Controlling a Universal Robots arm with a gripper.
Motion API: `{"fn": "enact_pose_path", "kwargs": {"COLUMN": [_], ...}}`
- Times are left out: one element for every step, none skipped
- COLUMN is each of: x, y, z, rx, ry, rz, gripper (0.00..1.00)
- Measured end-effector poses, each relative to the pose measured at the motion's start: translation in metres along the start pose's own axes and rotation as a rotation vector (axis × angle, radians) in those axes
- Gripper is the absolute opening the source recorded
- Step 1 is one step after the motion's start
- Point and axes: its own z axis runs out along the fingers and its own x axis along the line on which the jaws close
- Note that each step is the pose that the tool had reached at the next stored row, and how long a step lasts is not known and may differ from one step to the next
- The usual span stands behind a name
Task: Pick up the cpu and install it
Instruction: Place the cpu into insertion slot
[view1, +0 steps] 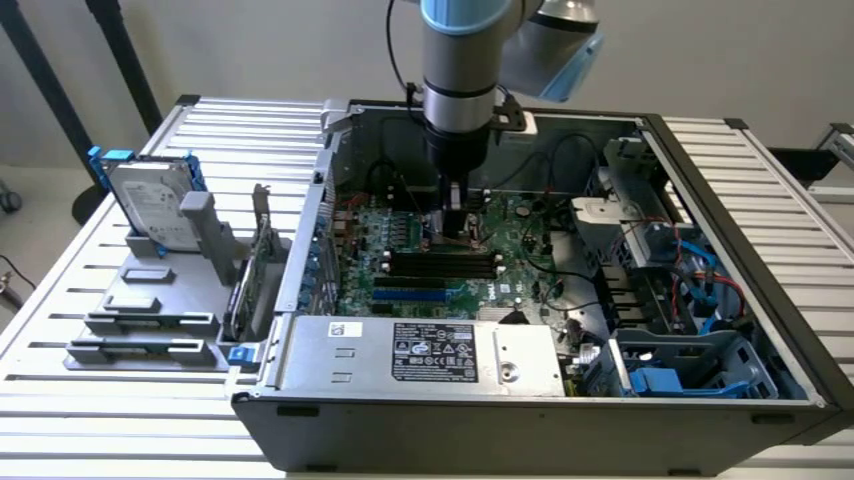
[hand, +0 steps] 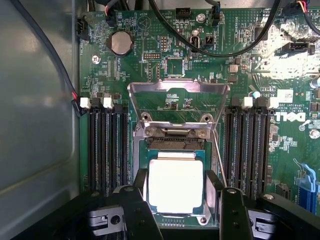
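The cpu (hand: 176, 186), a small square chip with a pale metal top and a green edge, sits between my two black fingers (hand: 140, 182) over the black socket frame (hand: 175, 143) on the green motherboard. My gripper (hand: 177, 176) is shut on the cpu, with a finger against each of two opposite sides. The socket's metal load plate (hand: 178, 91) is flipped up and open beyond it. In the exterior view the gripper (view1: 455, 232) reaches straight down into the open computer case, over the middle of the motherboard (view1: 521, 250).
Black memory slots (hand: 105, 150) (hand: 247, 150) flank the socket on both sides. Black cables (hand: 210, 45) loop across the board. The case wall (view1: 320, 240), power supply (view1: 427, 350) and drive cage (view1: 681, 360) enclose the arm. A hard drive (view1: 150, 205) stands in a grey rack outside the case.
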Motion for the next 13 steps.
{"fn": "enact_pose_path", "kwargs": {"x": [-0.0001,-0.0002,-0.0003,-0.0005,-0.0006,-0.0006,-0.0007,-0.0008,-0.0008,-0.0009,-0.0009,-0.0009,-0.0010], "y": [0.0002,0.0002,0.0002,0.0002,0.0002,0.0002,0.0002,0.0002,0.0002,0.0002,0.0003,0.0004,0.0006], "z": [0.0006,0.0011,0.0015,0.0017,0.0021,0.0026,0.0031,0.0035,0.0039,0.0044,0.0049,0.0054,0.0060], "rx": [0.0000,0.0000,0.0001,0.0001,0.0000,-0.0001,-0.0001,-0.0001,-0.0001,-0.0001,-0.0001,-0.0001,-0.0002], "ry": [0.0000,0.0001,-0.0001,-0.0001,0.0000,0.0001,0.0001,0.0000,0.0000,0.0000,0.0000,-0.0001,0.0000], "rz": [0.000,0.000,0.000,0.000,0.000,0.001,0.001,0.001,0.002,0.002,0.002,0.002,0.002], "gripper": [0.55,0.55,0.55,0.55,0.55,0.55,0.55,0.55,0.55,0.55,0.55,0.55,0.55]}}
